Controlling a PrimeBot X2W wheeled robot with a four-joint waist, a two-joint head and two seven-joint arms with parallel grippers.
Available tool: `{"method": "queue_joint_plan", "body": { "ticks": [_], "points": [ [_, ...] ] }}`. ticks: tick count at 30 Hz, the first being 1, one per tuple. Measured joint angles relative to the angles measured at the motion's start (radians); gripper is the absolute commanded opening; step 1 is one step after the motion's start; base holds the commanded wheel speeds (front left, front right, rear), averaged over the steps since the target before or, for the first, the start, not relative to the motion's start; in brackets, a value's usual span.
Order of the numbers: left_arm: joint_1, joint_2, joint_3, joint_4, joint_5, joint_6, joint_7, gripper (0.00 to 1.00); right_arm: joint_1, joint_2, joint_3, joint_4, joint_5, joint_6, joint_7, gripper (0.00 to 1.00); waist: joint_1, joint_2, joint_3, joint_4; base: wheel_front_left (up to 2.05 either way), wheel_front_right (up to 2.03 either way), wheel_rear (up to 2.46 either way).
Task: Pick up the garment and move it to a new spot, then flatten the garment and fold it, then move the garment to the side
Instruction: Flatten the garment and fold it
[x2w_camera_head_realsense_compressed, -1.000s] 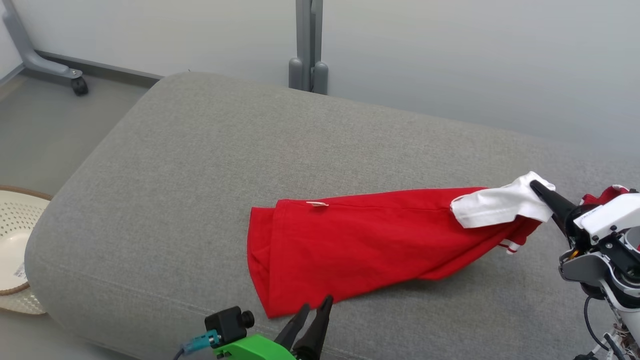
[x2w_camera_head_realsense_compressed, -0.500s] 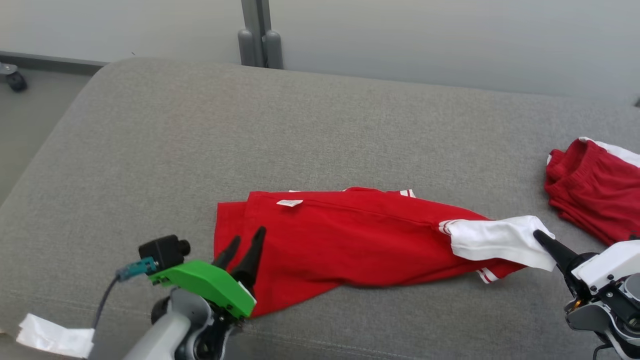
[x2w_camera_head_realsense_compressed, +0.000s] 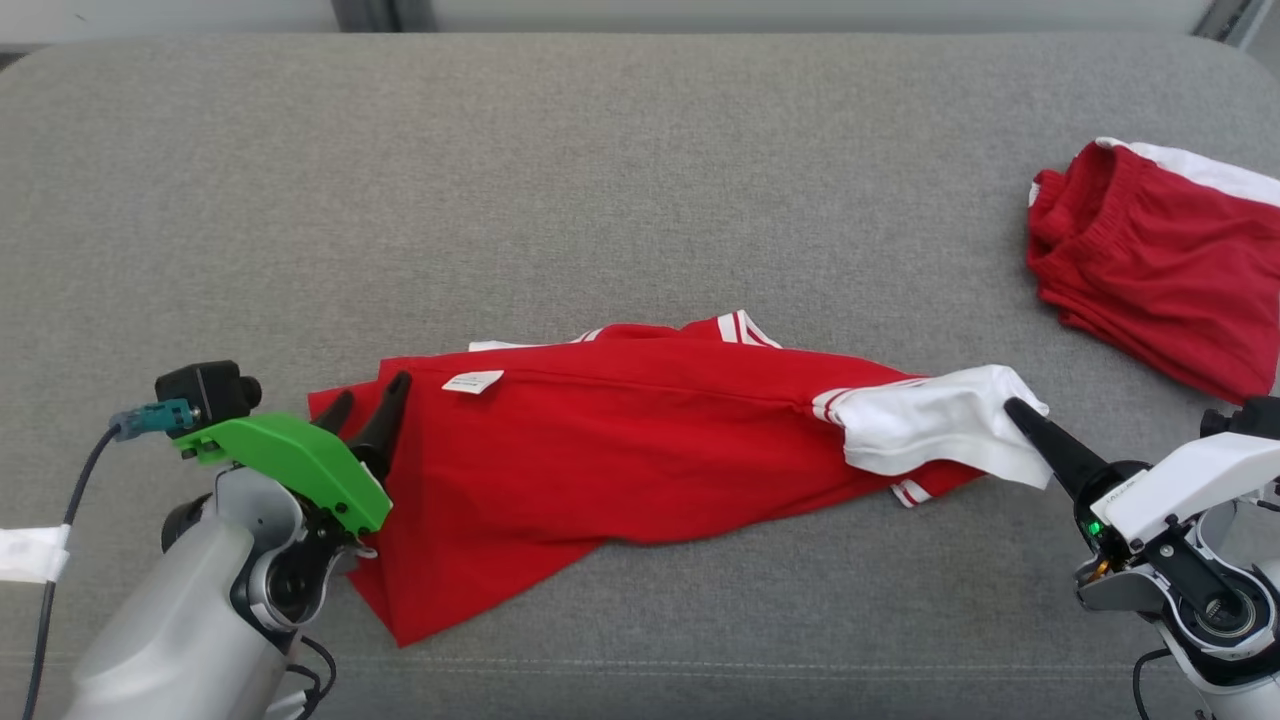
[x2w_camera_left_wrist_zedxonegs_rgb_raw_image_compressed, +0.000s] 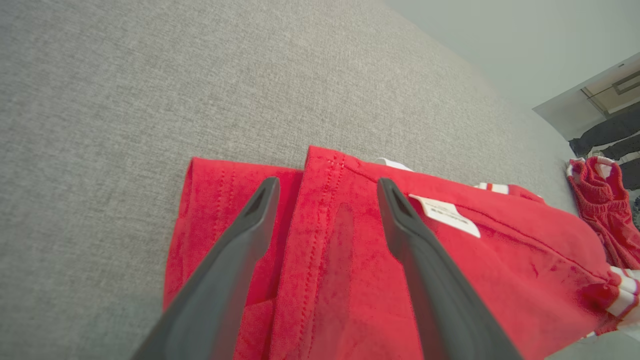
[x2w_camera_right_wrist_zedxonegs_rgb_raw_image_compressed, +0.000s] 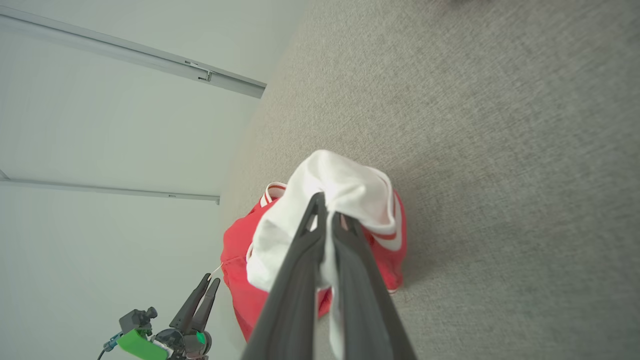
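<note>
The garment (x2w_camera_head_realsense_compressed: 620, 440) is a red shirt with a white sleeve (x2w_camera_head_realsense_compressed: 930, 435), lying crumpled and stretched left to right on the grey cushion (x2w_camera_head_realsense_compressed: 600, 180). My right gripper (x2w_camera_head_realsense_compressed: 1012, 408) is shut on the white sleeve at the shirt's right end; the right wrist view shows the cloth pinched between its fingertips (x2w_camera_right_wrist_zedxonegs_rgb_raw_image_compressed: 325, 210). My left gripper (x2w_camera_head_realsense_compressed: 368, 395) is open over the shirt's left hem. In the left wrist view its two fingers (x2w_camera_left_wrist_zedxonegs_rgb_raw_image_compressed: 240, 250) straddle the folded red hem (x2w_camera_left_wrist_zedxonegs_rgb_raw_image_compressed: 320, 200), with a white label (x2w_camera_left_wrist_zedxonegs_rgb_raw_image_compressed: 445, 215) just beyond.
A second red garment (x2w_camera_head_realsense_compressed: 1150, 265) with a white edge lies bunched at the cushion's far right, also visible in the left wrist view (x2w_camera_left_wrist_zedxonegs_rgb_raw_image_compressed: 597, 200). Bare grey cushion stretches behind the shirt. A wall (x2w_camera_right_wrist_zedxonegs_rgb_raw_image_compressed: 125, 140) lies past the cushion's far edge.
The head camera has tilted down and swung right. My left gripper has come from the cushion's front edge to over the shirt's left hem. The right gripper still holds the sleeve.
</note>
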Motion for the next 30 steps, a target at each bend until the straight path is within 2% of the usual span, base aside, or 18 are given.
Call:
{"method": "queue_joint_plan", "body": {
  "ticks": [3, 12, 29, 30],
  "points": [
    [-0.03, 0.008, 0.001, 0.04, 0.028, -0.002, 0.002, 1.0, -0.011, 0.003, -0.001, -0.002, 0.0, 0.008, -0.01, 0.0, 0.0, 0.0, 0.038, -0.026, 0.0, 0.0, 0.0],
    [-0.092, -0.035, -0.004, 0.111, 0.03, -0.067, 0.0, 1.0, -0.01, 0.01, -0.022, 0.024, -0.004, 0.021, -0.04, 0.0, 0.0, 0.0, 0.116, -0.077, 0.0, 0.0, 0.0],
    [-0.114, -0.099, -0.038, 0.196, 0.03, -0.113, -0.013, 1.0, 0.007, 0.022, -0.027, 0.071, -0.002, 0.034, -0.066, 0.0, -0.0001, 0.0, 0.087, -0.023, 0.0, 0.0, 0.0],
    [-0.114, -0.101, -0.04, 0.199, 0.029, -0.113, -0.013, 0.9, 0.011, 0.023, -0.027, 0.073, -0.002, 0.034, -0.068, 0.0, -0.0001, 0.0, 0.084, -0.02, 0.0, 0.0, 0.0]
  ]
}}
